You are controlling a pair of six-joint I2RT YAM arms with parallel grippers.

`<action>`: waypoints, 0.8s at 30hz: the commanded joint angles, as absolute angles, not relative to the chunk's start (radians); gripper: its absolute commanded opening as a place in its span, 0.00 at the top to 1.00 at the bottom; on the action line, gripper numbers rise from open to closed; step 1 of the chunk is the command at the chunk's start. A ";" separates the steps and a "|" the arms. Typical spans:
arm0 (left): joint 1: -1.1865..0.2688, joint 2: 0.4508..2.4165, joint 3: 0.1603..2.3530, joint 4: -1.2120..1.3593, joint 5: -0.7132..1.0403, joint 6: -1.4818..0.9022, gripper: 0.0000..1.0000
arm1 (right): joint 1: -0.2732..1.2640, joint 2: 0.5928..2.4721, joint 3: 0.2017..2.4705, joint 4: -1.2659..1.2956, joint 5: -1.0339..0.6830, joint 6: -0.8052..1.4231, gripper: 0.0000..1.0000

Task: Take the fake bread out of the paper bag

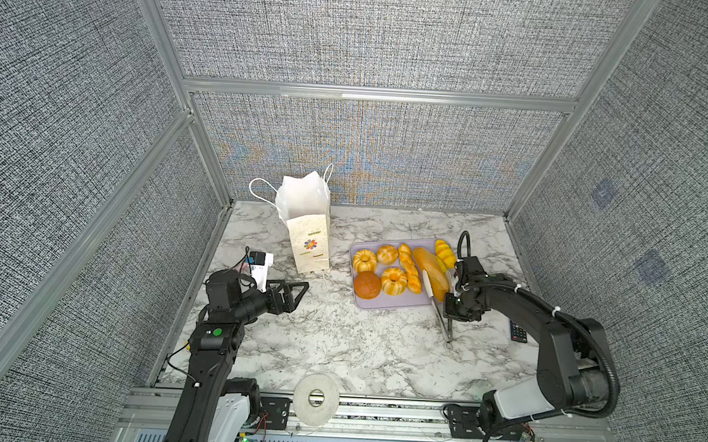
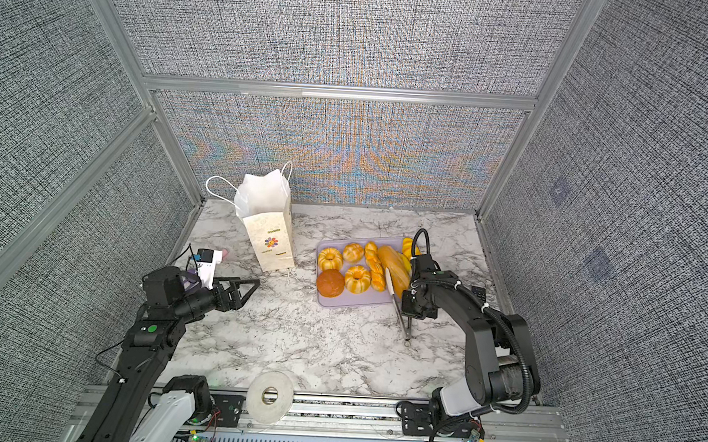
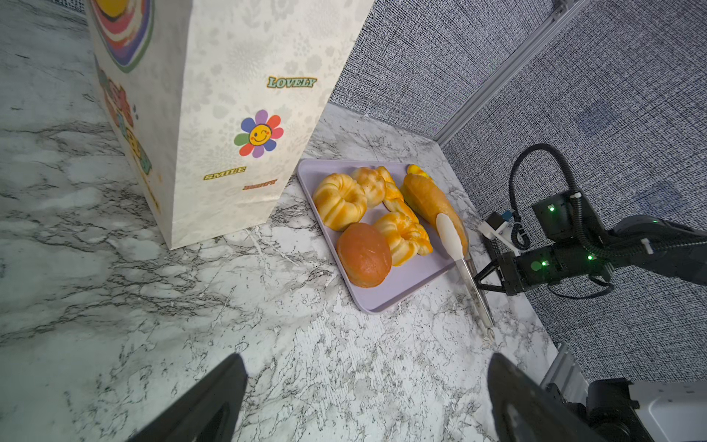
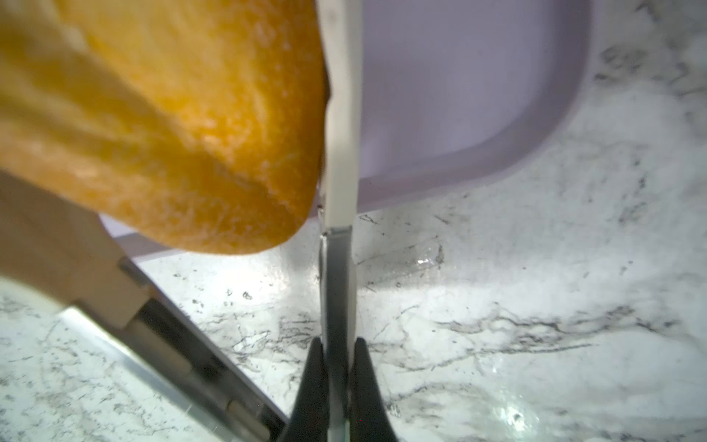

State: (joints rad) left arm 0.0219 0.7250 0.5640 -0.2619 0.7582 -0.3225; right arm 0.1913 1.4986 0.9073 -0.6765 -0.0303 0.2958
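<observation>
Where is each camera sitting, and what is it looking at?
Top views: high above the near side, looking down at the table; left tool, open, and right tool both show.
Left wrist: low on the left arm, looking past the bag to the tray; its two fingers and the right arm show.
Right wrist: on the right arm, close over the tongs and loaf; its fingertips pinch one tong arm.
Shared: both wrist views show tongs, loaf and tray.

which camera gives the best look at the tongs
The left wrist view: the tongs show nearly whole, white tip to hinge, by the long loaf. Both top views show them small, partly behind the right gripper. The right wrist view shows only a close-up of their arms.
</observation>
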 commanded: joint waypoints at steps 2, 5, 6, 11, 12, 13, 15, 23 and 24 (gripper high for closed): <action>0.022 0.726 0.560 -0.241 0.759 -0.320 0.01 | 0.190 1.462 0.952 -0.712 -0.017 0.278 1.00; 0.022 0.725 0.560 -0.240 0.758 -0.320 0.01 | 0.188 1.451 0.974 -0.728 -0.030 0.257 1.00; 0.022 0.725 0.560 -0.241 0.758 -0.319 0.01 | 0.186 1.448 0.979 -0.733 -0.037 0.250 1.00; 0.023 0.724 0.560 -0.241 0.758 -0.320 0.01 | 0.187 1.470 0.989 -0.765 -0.058 0.220 1.00; 0.022 0.724 0.560 -0.241 0.758 -0.320 0.01 | 0.187 1.474 0.984 -0.765 -0.058 0.219 1.00; 0.022 0.724 0.560 -0.240 0.758 -0.320 0.01 | 0.186 1.470 0.978 -0.762 -0.060 0.220 1.00; 0.023 0.724 0.560 -0.241 0.758 -0.320 0.01 | 0.187 1.467 0.972 -0.761 -0.058 0.223 1.00; 0.022 0.727 0.560 -0.240 0.759 -0.319 0.01 | 0.176 1.393 1.015 -0.755 -0.013 0.233 1.00; 0.022 0.728 0.561 -0.240 0.759 -0.319 0.01 | 0.167 1.388 1.030 -0.758 -0.005 0.229 1.00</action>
State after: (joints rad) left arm 0.0219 0.7250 0.5640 -0.2619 0.7582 -0.3225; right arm 0.1776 1.4033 1.0065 -0.7601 -0.0341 0.2329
